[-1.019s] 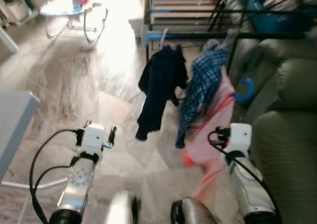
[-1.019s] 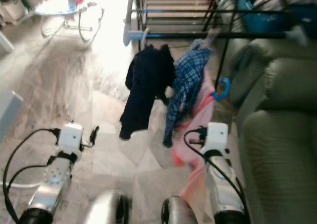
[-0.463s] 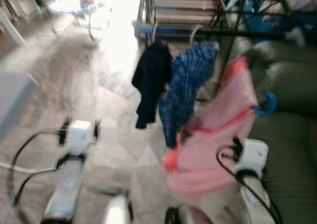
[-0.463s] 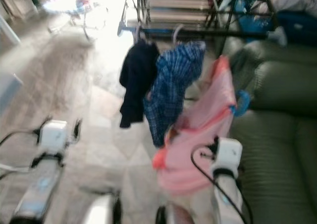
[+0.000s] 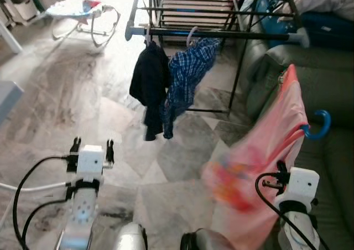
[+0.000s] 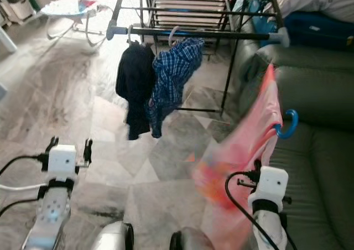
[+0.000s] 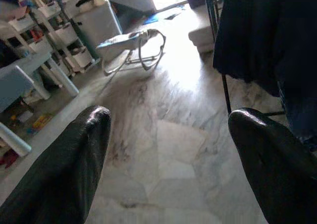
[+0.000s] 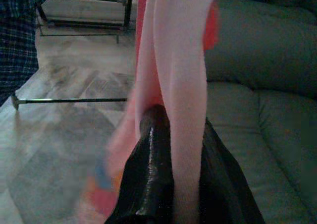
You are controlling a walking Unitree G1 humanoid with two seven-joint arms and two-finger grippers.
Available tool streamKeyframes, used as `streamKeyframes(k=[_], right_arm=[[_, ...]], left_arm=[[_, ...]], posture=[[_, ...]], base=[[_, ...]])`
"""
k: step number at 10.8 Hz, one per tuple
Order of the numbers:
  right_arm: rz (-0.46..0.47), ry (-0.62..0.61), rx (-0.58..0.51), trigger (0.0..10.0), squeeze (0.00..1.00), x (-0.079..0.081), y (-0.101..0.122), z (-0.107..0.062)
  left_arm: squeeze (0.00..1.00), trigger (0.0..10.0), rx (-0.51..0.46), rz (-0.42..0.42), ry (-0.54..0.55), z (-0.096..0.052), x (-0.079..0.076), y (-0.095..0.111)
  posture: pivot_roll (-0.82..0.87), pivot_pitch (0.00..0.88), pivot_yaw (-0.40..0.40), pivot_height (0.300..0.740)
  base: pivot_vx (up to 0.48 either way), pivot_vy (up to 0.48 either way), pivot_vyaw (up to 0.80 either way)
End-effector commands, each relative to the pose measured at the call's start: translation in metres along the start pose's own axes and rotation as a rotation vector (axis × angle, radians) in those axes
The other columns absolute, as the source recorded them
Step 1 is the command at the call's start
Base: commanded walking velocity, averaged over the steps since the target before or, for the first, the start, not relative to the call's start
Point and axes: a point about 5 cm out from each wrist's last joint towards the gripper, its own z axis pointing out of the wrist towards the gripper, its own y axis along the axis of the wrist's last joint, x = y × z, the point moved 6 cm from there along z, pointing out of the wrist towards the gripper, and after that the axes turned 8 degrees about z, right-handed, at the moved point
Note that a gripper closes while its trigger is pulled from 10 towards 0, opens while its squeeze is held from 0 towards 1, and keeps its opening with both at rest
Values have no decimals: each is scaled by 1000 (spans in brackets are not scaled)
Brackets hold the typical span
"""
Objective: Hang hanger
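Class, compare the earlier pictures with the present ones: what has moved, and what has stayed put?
The right gripper, shut on the pink garment with its blue hanger, has lifted it rightward, away from the plaid shirt. The dark garment and shirt stay on the rail; the left gripper stays open.

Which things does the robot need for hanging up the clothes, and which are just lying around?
Needed:
- pink garment on the blue-hooked hanger
- right gripper, pinching the pink cloth
- black metal clothes rack

Just around:
- dark navy top and blue checked shirt, already hung
- grey-green sofa
- baby bouncer seat
- left gripper, open, idle
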Motion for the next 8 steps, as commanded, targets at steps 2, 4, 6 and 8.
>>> streamKeyframes(k=[2, 4, 6, 8], right_arm=[[30, 67, -14, 10000, 0, 13, 5, 11], [38, 121, -33, 10000, 0, 28, 14, 19], [53, 105, -56, 10000, 0, 28, 21, 25], [68, 95, -37, 10000, 0, 26, 13, 21]], left_arm=[[0, 10000, 15, 22, 24, 6, 12, -6], [0, 10000, 20, -6, -62, 11, 6, -2], [0, 10000, 62, 5, -73, 10, 9, -8], [0, 10000, 50, -52, -47, -1, 11, -5]], posture=[[-22, 107, -39, 740], [-13, 139, -38, 740], [-3, 173, -22, 740], [2, 189, -23, 740]], base=[[0, 0, 0], [0, 0, 0], [0, 0, 0], [0, 0, 0]])
